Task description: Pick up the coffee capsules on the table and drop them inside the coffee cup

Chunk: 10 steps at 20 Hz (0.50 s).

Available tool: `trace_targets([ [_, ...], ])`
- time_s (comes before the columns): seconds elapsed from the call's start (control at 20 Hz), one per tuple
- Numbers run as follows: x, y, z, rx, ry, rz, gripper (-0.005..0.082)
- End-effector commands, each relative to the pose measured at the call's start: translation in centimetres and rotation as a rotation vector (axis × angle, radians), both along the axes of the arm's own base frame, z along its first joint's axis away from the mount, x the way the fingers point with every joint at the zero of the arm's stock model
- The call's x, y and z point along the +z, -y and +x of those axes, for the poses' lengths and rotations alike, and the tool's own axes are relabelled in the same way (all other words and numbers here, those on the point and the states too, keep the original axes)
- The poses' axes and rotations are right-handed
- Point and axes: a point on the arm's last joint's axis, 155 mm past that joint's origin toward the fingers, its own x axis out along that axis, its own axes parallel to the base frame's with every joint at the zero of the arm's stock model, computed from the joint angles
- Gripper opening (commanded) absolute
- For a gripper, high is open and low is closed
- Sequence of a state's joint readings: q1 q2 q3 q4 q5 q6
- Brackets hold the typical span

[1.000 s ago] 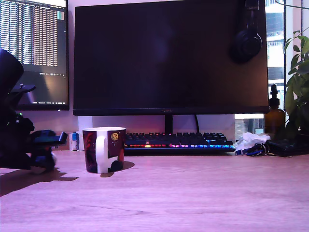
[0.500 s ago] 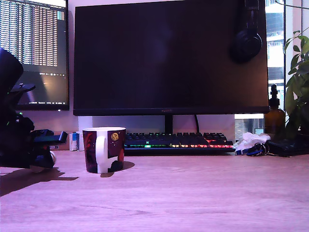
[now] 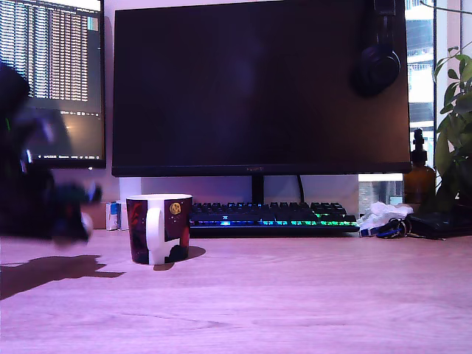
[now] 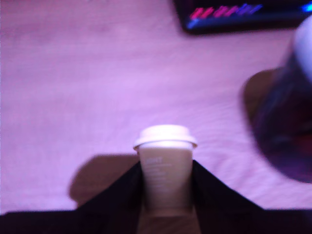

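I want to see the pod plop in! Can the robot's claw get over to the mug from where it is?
Probably yes. The gripper is shut on the capsule, off the exterior view's left of the mug. Only bare table lies between them, and the mug's mouth is uncovered.

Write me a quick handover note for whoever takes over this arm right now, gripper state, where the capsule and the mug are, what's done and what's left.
Gripper: shut on the coffee capsule, a finger pressed against each side, as the wrist view shows.
Arm: at the exterior view's left edge, motion-blurred, gripper above the table and left of the coffee cup.
Coffee cup: upright on the table in front of the keyboard, handle facing the exterior camera.
Done: capsule grasped and clear of the table.
Left: carry it over the cup's rim, open, drop it in. No other capsule is visible in either view.
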State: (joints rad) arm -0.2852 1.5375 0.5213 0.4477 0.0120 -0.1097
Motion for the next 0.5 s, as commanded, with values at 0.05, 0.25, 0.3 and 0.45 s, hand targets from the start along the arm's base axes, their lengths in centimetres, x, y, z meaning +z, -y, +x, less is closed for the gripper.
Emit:
trace_targets([
  [0.05,2.4,0.8,-0.8,-0.061,0.036,-0.025,0.0086],
  [0.25,5.8,2.6,-1.9,-0.160,0.077,-0.090,0.0087],
  [0.3,6.4,2.9,-1.9,-0.171,0.082,-0.097,0.0087],
  [0.45,7.9,3.8,-1.9,-0.214,0.094,-0.124,0.0087],
])
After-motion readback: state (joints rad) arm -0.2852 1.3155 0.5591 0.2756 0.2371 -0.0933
